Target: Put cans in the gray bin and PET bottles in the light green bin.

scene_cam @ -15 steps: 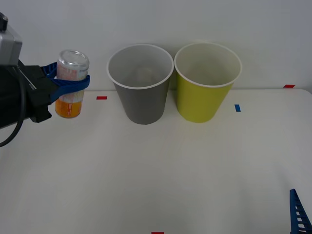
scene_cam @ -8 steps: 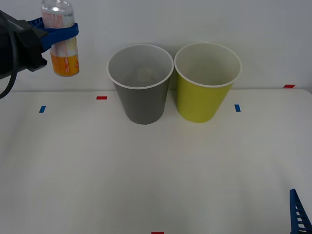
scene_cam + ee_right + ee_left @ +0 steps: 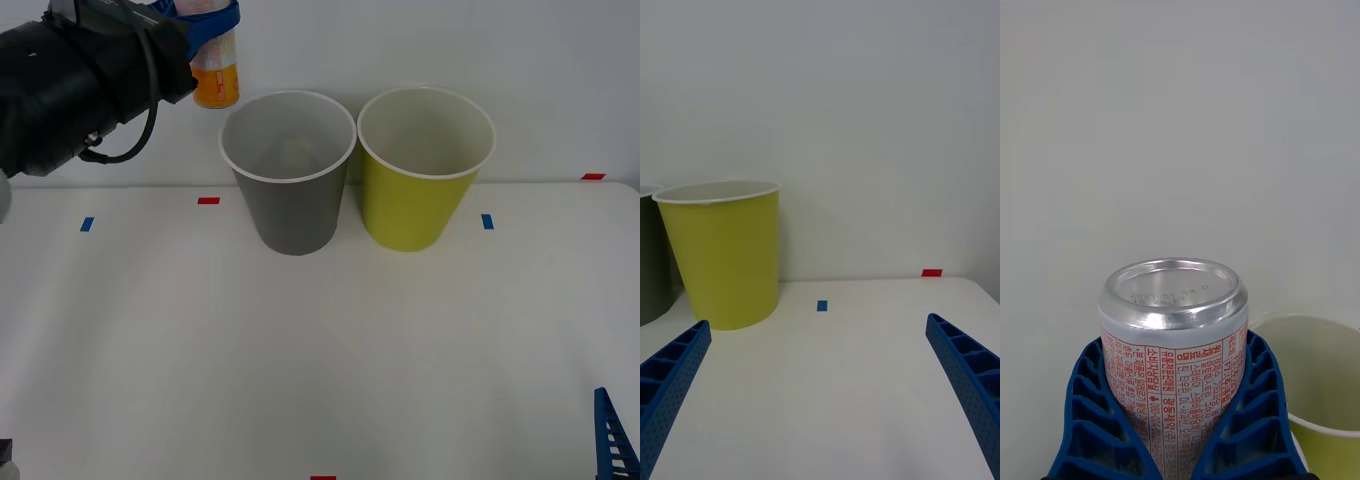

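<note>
One slim can (image 3: 215, 75), upright in the closed left gripper (image 3: 205, 25), held high beside the gray bin (image 3: 290, 170) and left of its rim; probably light, stiff but dentable and smooth, so best clasped round the mid-body as now. Pale printed body, orange band at the base, silver top (image 3: 1172, 289). Farther right, light green bin (image 3: 425, 165), then idle right gripper (image 3: 816, 390), spread well above the counter (image 3: 320, 350).

the gray bin (image 3: 290, 180) and light green bin (image 3: 423, 175) stood nearly touching at the worktop's (image 3: 320, 350) far edge, mouths open upward. the worktop before them lay bare.
</note>
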Available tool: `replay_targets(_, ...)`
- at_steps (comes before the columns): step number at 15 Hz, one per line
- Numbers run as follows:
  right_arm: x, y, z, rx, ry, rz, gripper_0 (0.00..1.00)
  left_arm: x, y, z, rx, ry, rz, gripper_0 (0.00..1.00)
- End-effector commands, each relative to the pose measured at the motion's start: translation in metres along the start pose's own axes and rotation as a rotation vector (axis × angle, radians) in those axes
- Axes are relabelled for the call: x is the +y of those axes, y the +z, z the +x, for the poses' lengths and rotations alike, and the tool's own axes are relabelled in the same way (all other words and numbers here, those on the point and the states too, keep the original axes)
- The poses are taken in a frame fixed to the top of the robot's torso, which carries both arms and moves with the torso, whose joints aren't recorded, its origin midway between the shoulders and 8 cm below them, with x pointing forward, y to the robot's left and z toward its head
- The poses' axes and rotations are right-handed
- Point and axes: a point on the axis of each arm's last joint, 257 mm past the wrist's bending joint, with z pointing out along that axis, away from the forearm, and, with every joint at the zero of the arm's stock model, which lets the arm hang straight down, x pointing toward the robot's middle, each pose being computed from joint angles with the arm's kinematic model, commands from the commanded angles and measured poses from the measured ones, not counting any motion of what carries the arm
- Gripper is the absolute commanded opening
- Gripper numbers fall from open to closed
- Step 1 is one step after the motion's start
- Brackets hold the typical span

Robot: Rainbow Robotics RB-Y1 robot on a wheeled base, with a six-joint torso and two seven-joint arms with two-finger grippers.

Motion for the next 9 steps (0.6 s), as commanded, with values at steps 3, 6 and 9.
replay_targets(3,0.000,0.000,0.000,0.000,0.000,0.000,1.00,-0.013,0.050,0.024,-0.031,-0.053,0.012,0.00)
replay_targets(6,0.000,0.000,0.000,0.000,0.000,0.000,1.00,-0.022,0.083,0.036,-0.032,-0.072,0.028,0.00)
replay_targets(9,0.000,0.000,0.000,0.000,0.000,0.000,1.00,-0.037,0.103,0.047,-0.039,-0.087,0.046,0.00)
